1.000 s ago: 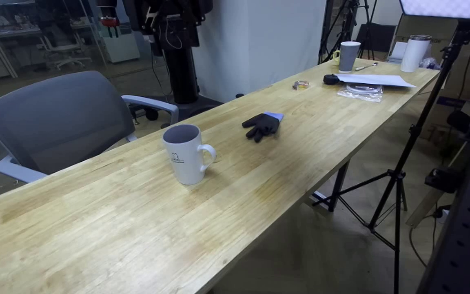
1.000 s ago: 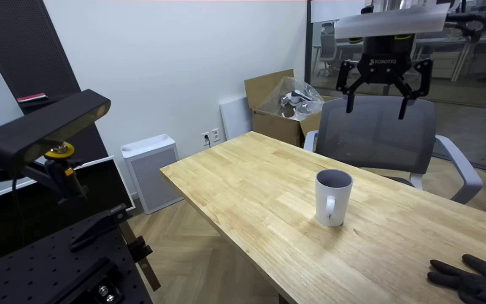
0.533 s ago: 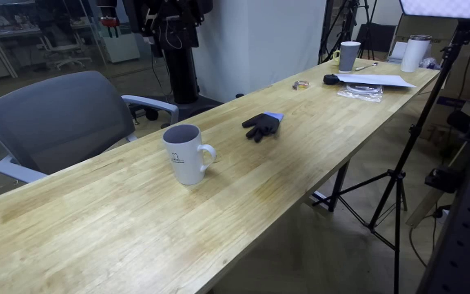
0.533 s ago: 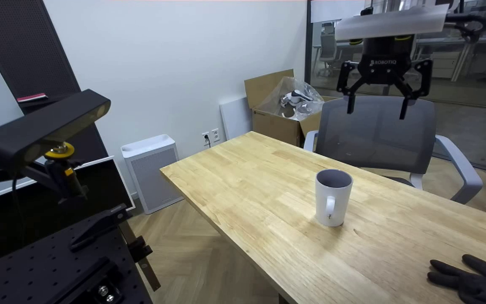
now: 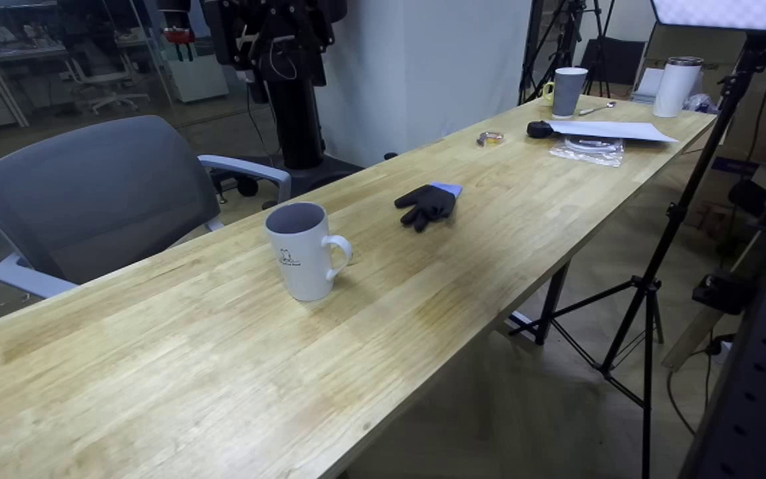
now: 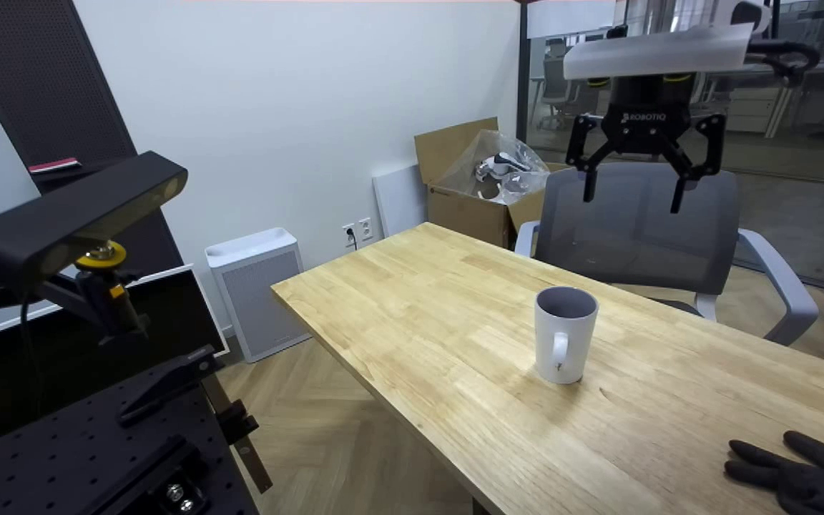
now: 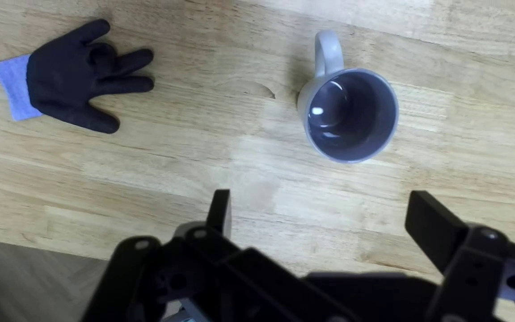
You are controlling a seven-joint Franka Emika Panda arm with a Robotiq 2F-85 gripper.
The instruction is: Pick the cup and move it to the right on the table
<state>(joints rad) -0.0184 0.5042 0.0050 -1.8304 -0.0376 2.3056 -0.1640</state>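
The cup is a light grey mug that stands upright on the table; it shows in both exterior views (image 5: 303,269) (image 6: 571,325) and in the wrist view (image 7: 351,118). Its handle points to the top of the wrist view. The table is light planked wood (image 5: 190,372) (image 6: 412,315) (image 7: 172,156). My gripper (image 6: 632,203) is open and empty, well above the table on the chair side, apart from the cup. In the wrist view its fingers (image 7: 320,197) are spread wide, with the cup beyond their tips. I cannot make out its fingers in an exterior view with the whole table.
A dark glove with a blue cuff (image 5: 428,205) (image 6: 816,479) (image 7: 67,80) lies beside the cup. A grey chair (image 5: 97,193) (image 6: 634,229) stands at the table edge. A grey-and-white mug (image 5: 568,93), a white tumbler (image 5: 675,90) and papers (image 5: 612,130) are at the far end.
My open gripper has come down slightly in an exterior view. The cup and the glove have not moved.
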